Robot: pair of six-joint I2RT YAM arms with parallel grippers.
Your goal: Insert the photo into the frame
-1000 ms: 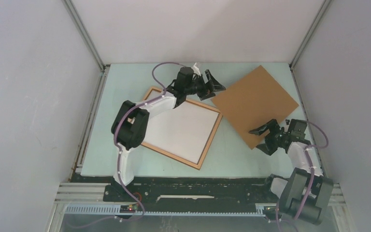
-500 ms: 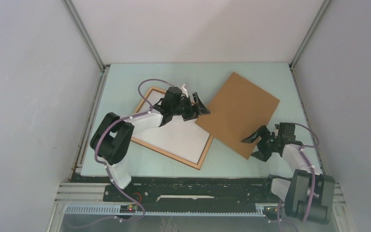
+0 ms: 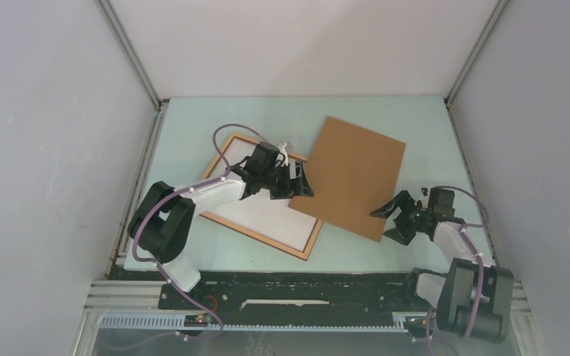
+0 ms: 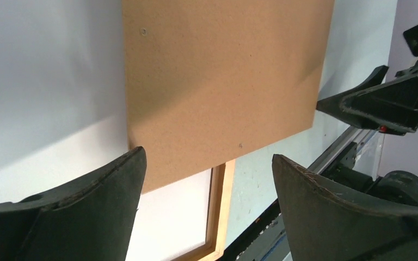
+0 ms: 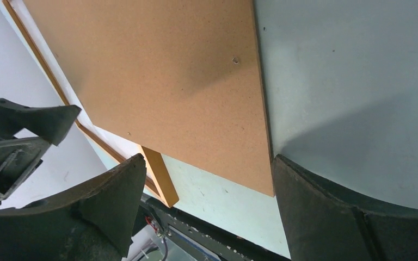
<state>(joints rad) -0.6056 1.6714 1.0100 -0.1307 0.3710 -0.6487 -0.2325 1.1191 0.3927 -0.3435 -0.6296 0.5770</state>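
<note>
**Backing board slid onto the frame's corner**

Top view: since a second ago the brown backing board (image 3: 352,178) has turned and slid left across the table (image 3: 215,115). Its left corner now overlaps the right side of the frame (image 3: 267,242). My left gripper (image 3: 300,182) has drawn back with it over the frame, and my right gripper (image 3: 381,226) has followed to the board's near corner. Both sets of fingers are spread wide and clamp nothing. The photo (image 3: 274,219) lies flat inside the frame and shows only white. Its long axis runs left to right with the frame's, the right end skewed nearer my bases. The board's longer sides seem to run far to near, so it likely needs turning.

Left wrist: the board's edge crosses the white sheet, with the frame corner showing just below it.

Right wrist: the board's near corner sits between my fingertips, and I cannot tell if they touch it.

I should nudge the board by its edges, keep it flat, and square it to the frame without dragging the photo.
</note>
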